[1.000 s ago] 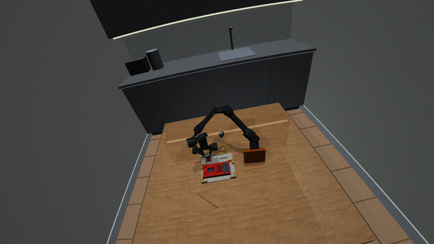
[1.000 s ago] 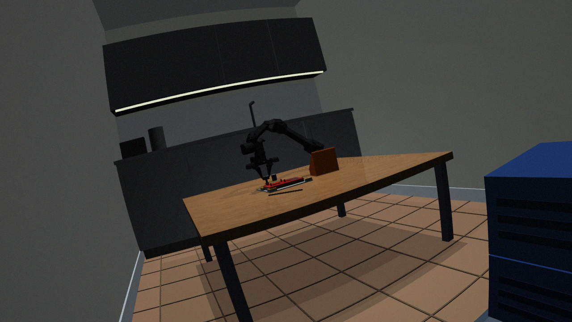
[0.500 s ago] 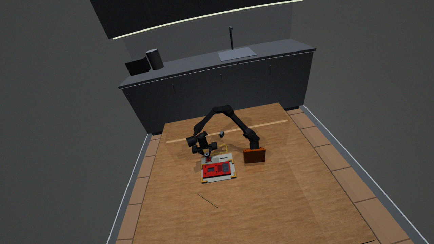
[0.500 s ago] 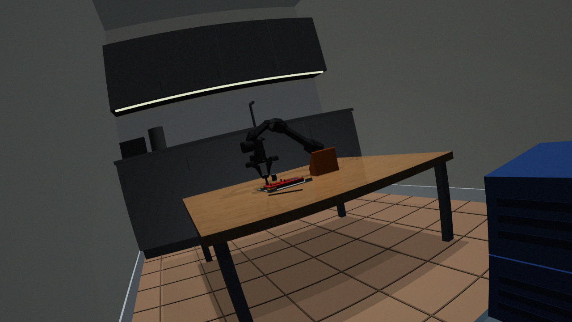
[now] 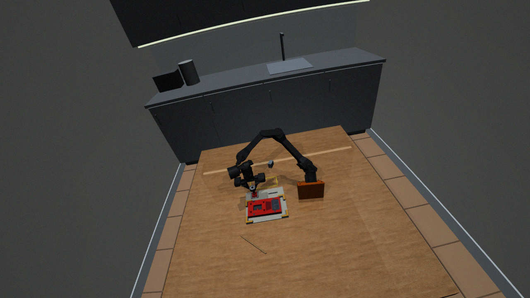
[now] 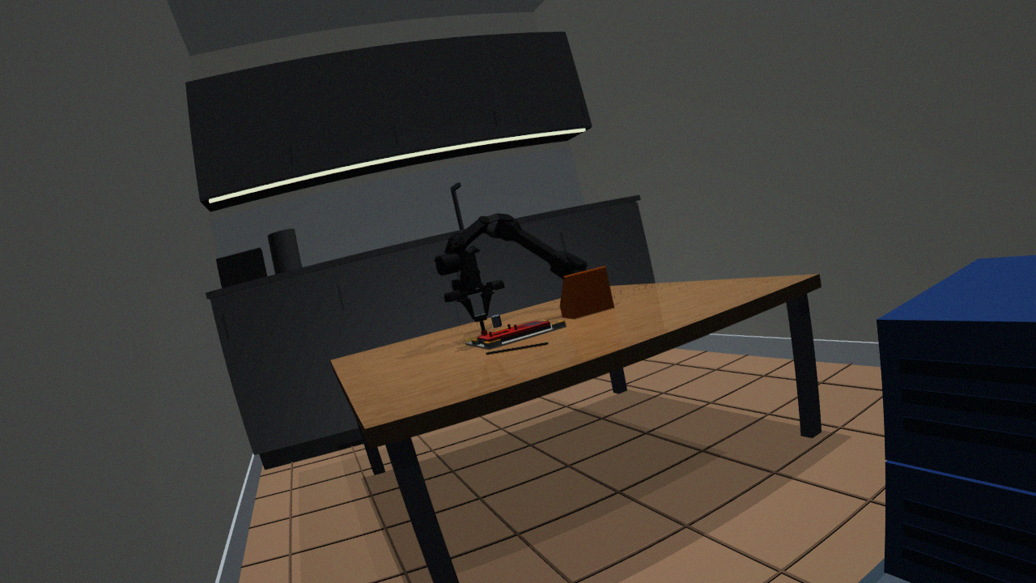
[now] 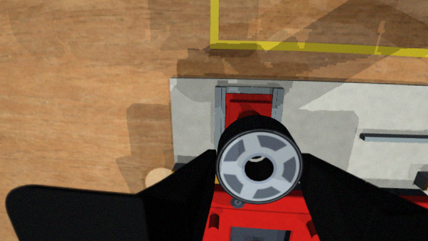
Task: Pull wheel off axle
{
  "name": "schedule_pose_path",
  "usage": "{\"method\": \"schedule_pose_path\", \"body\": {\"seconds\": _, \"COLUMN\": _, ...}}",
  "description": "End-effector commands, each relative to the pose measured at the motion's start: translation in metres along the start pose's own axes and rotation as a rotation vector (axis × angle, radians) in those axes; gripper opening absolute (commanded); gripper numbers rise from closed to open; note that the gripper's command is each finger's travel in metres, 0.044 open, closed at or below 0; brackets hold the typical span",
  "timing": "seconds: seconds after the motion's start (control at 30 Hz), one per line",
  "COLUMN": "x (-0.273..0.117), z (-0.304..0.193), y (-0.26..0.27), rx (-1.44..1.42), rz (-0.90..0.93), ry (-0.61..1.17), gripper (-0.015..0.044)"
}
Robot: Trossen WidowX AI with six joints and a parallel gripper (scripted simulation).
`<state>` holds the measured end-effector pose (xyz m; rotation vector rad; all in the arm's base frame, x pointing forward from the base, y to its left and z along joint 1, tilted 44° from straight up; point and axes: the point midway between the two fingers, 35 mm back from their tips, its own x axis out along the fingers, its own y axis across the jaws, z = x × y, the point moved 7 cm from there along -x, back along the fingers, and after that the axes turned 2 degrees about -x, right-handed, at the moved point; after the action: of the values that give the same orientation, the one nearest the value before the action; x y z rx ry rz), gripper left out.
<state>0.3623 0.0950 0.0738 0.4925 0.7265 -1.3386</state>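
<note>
- Gripper (image 7: 259, 167) clamped on wheel (image 7: 259, 165), lower centre of wrist view, black fingers on either side
- Wheel above red fixture (image 7: 249, 105) on grey board (image 7: 321, 110)
- Yellow marked area (image 7: 301, 47) at upper right, beyond board

Glossy grained wood table (image 7: 67, 67), matt black rubbery tyre w/ smooth grey plastic-looking hub on wheel (image 7: 259, 165), matt black gripper (image 7: 259, 187) fingers, shiny red plastic-looking block (image 7: 254, 217) on flat matt grey plate (image 7: 334, 104).
</note>
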Motion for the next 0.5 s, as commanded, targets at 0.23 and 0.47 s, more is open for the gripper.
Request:
{"method": "schedule_pose_path", "body": {"seconds": 0.23, "x": -0.029, "z": 0.0, "y": -0.001, "rx": 0.004, "rz": 0.001, "ry": 0.003, "gripper": 0.0}}
{"method": "schedule_pose_path", "body": {"seconds": 0.47, "x": -0.029, "z": 0.007, "y": -0.004, "rx": -0.001, "rz": 0.0, "ry": 0.0, "gripper": 0.0}}
